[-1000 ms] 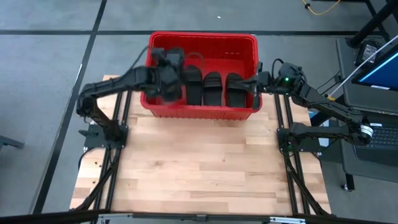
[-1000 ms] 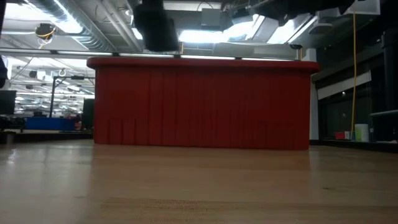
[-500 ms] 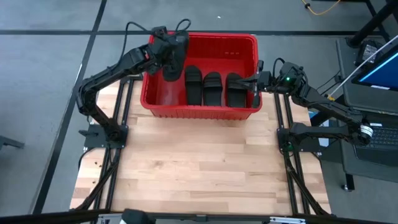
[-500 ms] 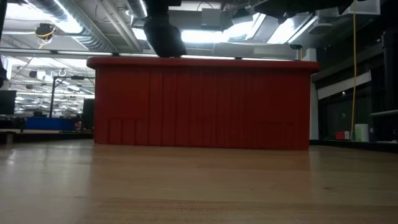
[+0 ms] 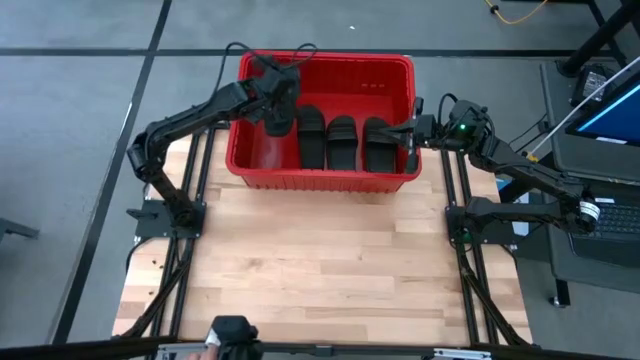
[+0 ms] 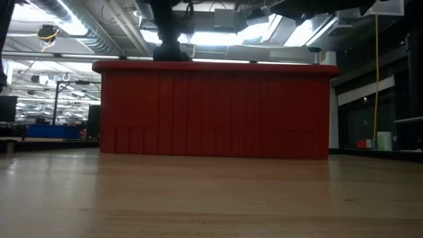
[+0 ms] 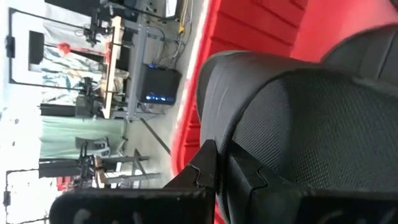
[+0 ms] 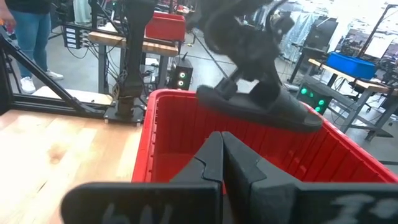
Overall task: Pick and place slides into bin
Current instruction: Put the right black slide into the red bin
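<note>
The red bin (image 5: 325,58) stands at the table's far edge and fills the middle of the low view (image 6: 211,112). Three black slides (image 5: 341,140) lie side by side on its floor, soles down. My left gripper (image 5: 272,98) reaches into the bin's far left part, shut on the fourth slide (image 5: 278,118). That slide also shows in the right wrist view (image 8: 267,109) and the left wrist view (image 7: 298,137). My right gripper (image 5: 410,135) is shut and empty at the bin's right wall. My left gripper pinches the slide between its two fingers (image 7: 208,168) at the sole's edge beside the strap (image 7: 224,124). It comes from above, slanting down. The slide hangs roughly level and a little tilted (image 8: 298,118), clear of the bin's floor.
The bin's left third (image 5: 255,150) is bare red floor beside the three slides. The wooden table (image 5: 320,270) stretches free in front of the bin. A monitor and cart (image 5: 610,110) stand off the table's right side.
My left gripper has carried the slide from over the bin's near left part toward the far wall and then down, until it dips behind the rim in the low view. It has stayed shut on the slide.
</note>
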